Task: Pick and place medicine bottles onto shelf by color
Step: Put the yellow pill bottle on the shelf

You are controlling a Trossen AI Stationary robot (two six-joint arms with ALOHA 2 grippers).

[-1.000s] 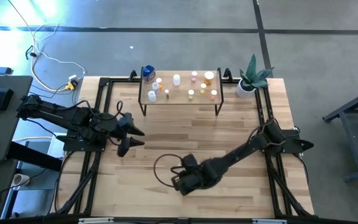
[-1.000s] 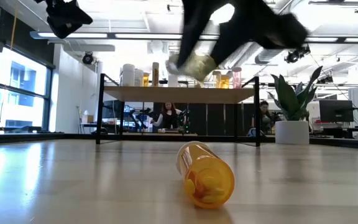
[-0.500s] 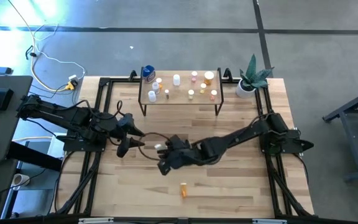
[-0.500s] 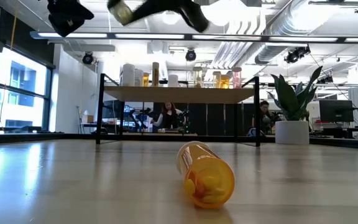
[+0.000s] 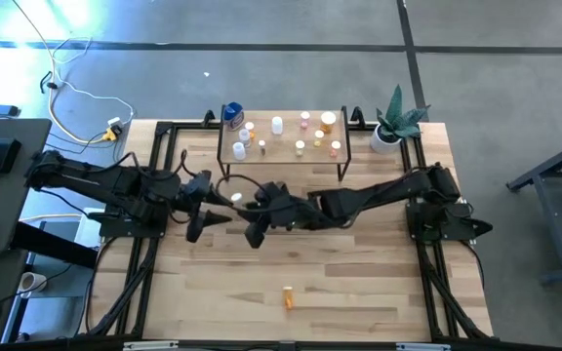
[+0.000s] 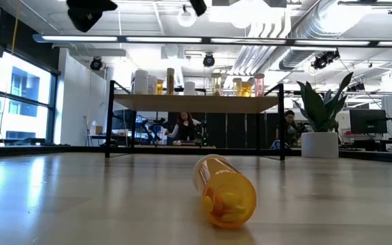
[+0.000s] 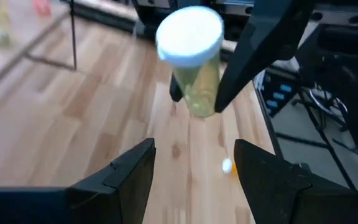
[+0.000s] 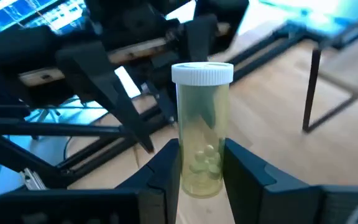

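**armguy:** Since the last look my right claw (image 5: 238,200) has swung off the near middle of the surface (image 5: 359,283) up toward the left side, and it's carrying a white-capped vial (image 8: 202,127) along. Left claw (image 5: 208,200) has barely moved. The orange bottle (image 5: 288,296) that my arm was covering a second ago is now out in the open, lying on its side near the front edge.

**shelfwatch:** So what are you actually gripping, and how?

**armguy:** Right claw is pinched snug on the lower body of that clear yellowish vial, cap up, long axis upright between my fingers (image 8: 166,171). Left claw is about half open with nothing in it, and the vial sits just in front of its gap, nearly between the tips. Looks to me like a handoff is coming, but that's a guess.

**shelfwatch:** Which way is the shelf from there?

**armguy:** The shelf (image 5: 281,156) is just beyond both claws, toward the back of the surface, with the other small bottles already standing on it: a blue-topped bottle (image 5: 232,115) at the left end, whites mid-left, orange and pink ones to the right. The left arm is nearer that left end. The potted plant (image 5: 395,122) is off at the back right corner, out of the way.
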